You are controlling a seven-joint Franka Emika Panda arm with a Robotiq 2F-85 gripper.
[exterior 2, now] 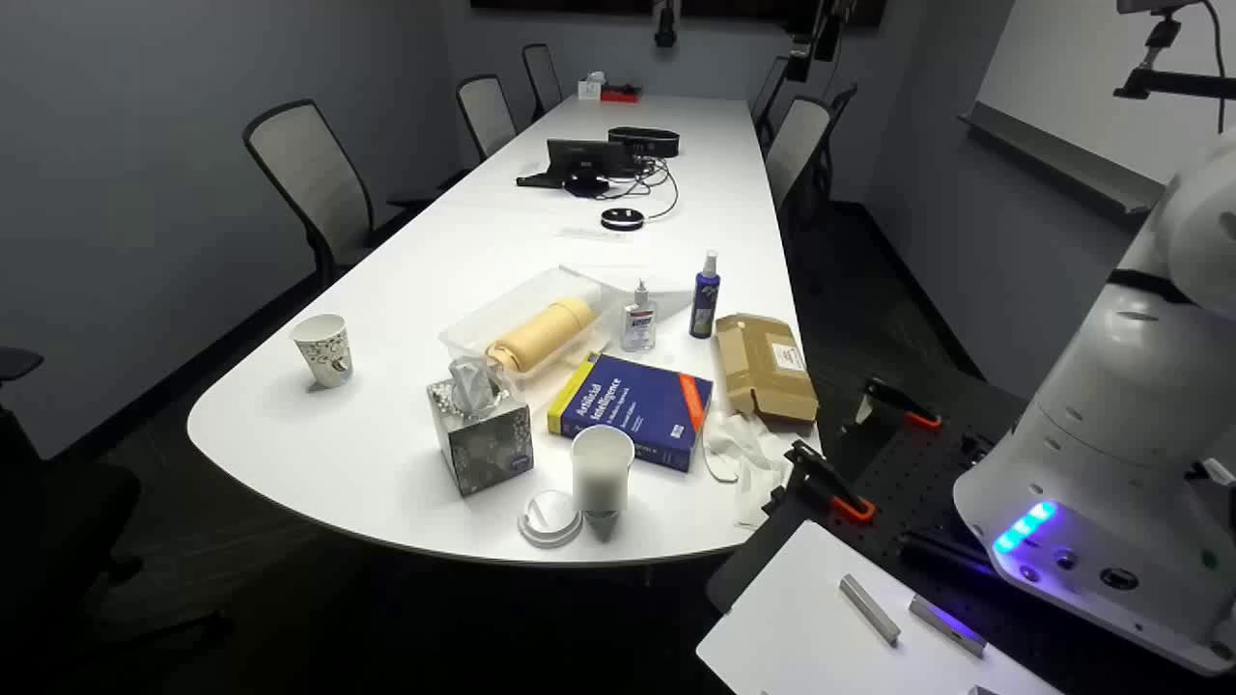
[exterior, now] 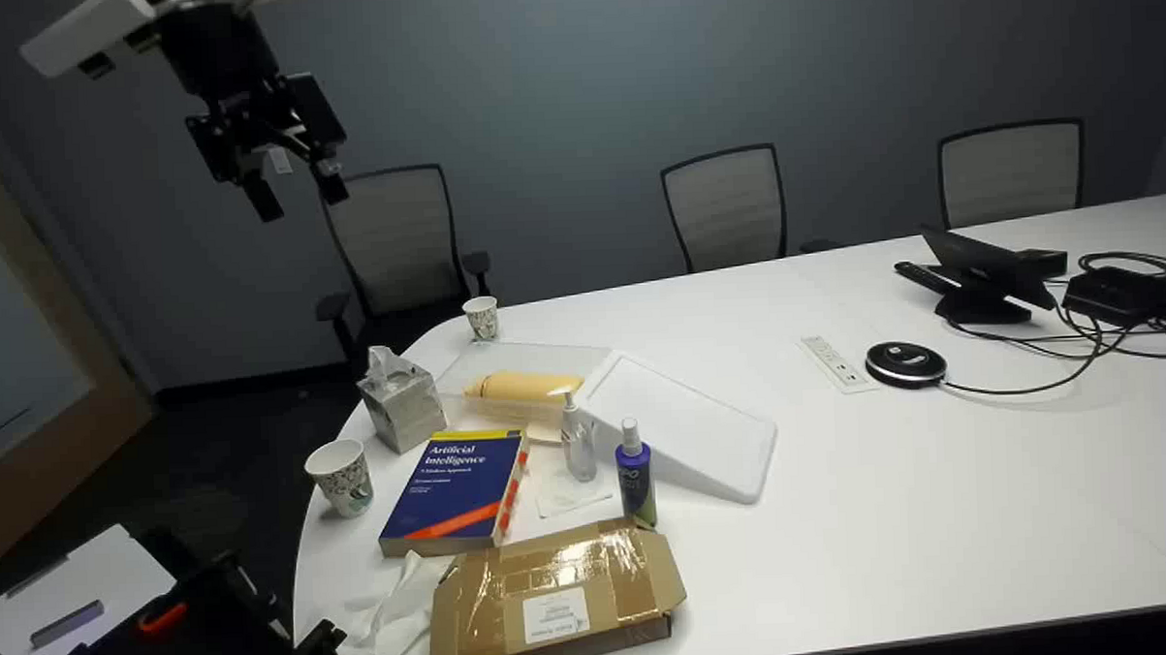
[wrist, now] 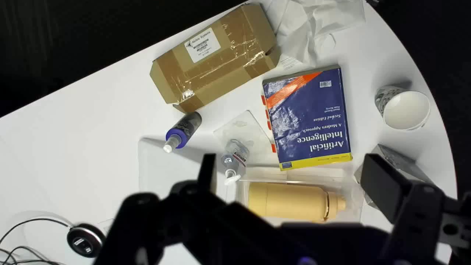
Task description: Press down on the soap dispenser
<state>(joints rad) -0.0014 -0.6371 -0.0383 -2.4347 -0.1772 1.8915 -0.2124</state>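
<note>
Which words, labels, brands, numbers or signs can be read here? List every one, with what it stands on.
"Artificial Intelligence": blue book
"A Modern Approach": blue book
"Second Edition": blue book
"Systems": white label on cardboard box; word before it unclear
"PO": purple spray bottle; word's start unclear
Too small or blurred: the print on the soap dispenser, and all remaining lettering.

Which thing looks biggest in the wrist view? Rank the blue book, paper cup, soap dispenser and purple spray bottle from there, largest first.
1. Blue book
2. Paper cup
3. Soap dispenser and purple spray bottle: too alike to rank.
</note>
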